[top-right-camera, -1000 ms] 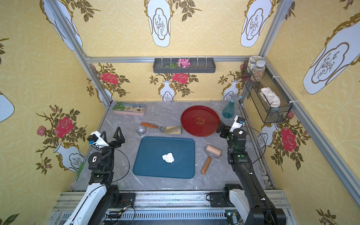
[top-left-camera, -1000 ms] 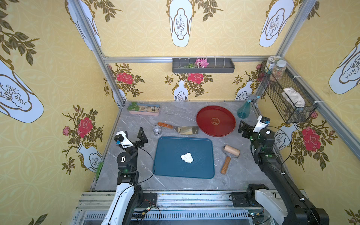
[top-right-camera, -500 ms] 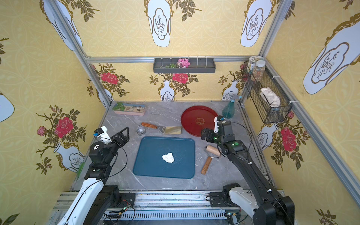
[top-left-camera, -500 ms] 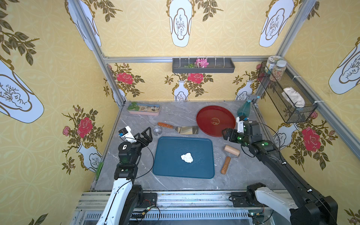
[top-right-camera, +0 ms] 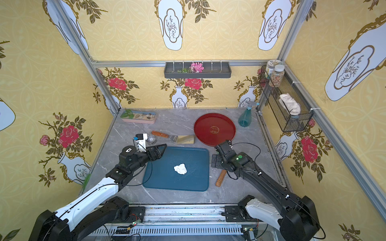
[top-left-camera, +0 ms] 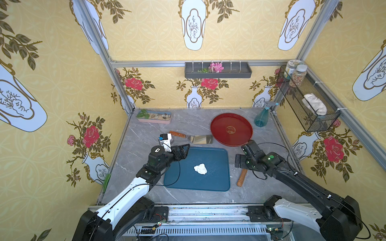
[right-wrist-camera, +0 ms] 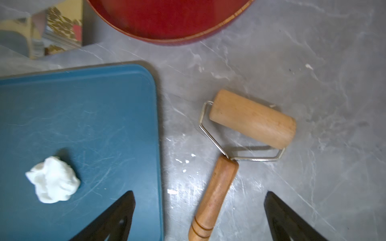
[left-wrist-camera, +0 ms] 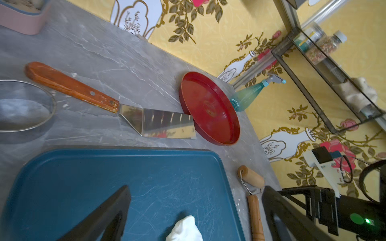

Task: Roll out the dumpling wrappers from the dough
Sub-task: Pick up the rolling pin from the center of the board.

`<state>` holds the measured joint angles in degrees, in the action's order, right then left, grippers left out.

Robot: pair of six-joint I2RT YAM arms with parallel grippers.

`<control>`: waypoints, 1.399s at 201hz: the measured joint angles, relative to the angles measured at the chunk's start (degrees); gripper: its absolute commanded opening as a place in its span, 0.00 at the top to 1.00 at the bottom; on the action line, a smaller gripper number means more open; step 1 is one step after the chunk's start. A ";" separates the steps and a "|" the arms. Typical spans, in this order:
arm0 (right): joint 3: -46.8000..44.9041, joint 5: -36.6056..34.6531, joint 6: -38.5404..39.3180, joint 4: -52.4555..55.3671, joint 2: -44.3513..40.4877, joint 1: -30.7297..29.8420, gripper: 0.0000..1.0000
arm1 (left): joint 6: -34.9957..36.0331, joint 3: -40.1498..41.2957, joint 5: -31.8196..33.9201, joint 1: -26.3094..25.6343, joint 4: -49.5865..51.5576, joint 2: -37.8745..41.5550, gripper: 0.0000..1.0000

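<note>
Left gripper (top-left-camera: 185,149): jaws spread wide, nothing between them. It hovers over the 10 o'clock corner of the blue tray (top-left-camera: 215,181). In the left wrist view both fingers (left-wrist-camera: 112,210) frame tray surface and part of the dough lump.

Right gripper (top-left-camera: 241,154): jaws also wide apart, holding nothing. It sits above the wooden roller (right-wrist-camera: 251,120), at 3 o'clock from the tray. In the right wrist view the roller's handle lies between the two fingers (right-wrist-camera: 117,217), and no contact is visible. In both top views the gripper covers the roller drum, so only the handle shows.

Dough lump (top-left-camera: 200,168): white and ragged, lying on the tray just right of its centre and untouched. The left gripper is at its 10 o'clock, the right at its 2 o'clock, and both are well apart from it.

Other items on the grey table (top-left-camera: 188,123):
- Scraper (top-left-camera: 194,138) with a wooden handle, at 12 o'clock from the tray.
- Steel ring cup (top-right-camera: 151,139), at 11 o'clock.
- Red plate (top-left-camera: 231,129), at 1 o'clock, right beside the scraper blade's end.
- Spray bottle (top-left-camera: 262,117), at the plate's 2 o'clock.
</note>
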<state>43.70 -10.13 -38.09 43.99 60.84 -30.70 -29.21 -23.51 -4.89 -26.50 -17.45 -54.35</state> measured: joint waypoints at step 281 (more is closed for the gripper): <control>-12.79 3.61 -8.33 -12.76 11.17 0.76 0.69 | 4.96 6.19 -10.12 -2.49 -12.96 -1.88 0.00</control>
<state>30.92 -6.52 -46.41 31.22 72.01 -29.93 -24.25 -17.32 -15.00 -28.99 -30.41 -56.23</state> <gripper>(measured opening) 0.359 0.999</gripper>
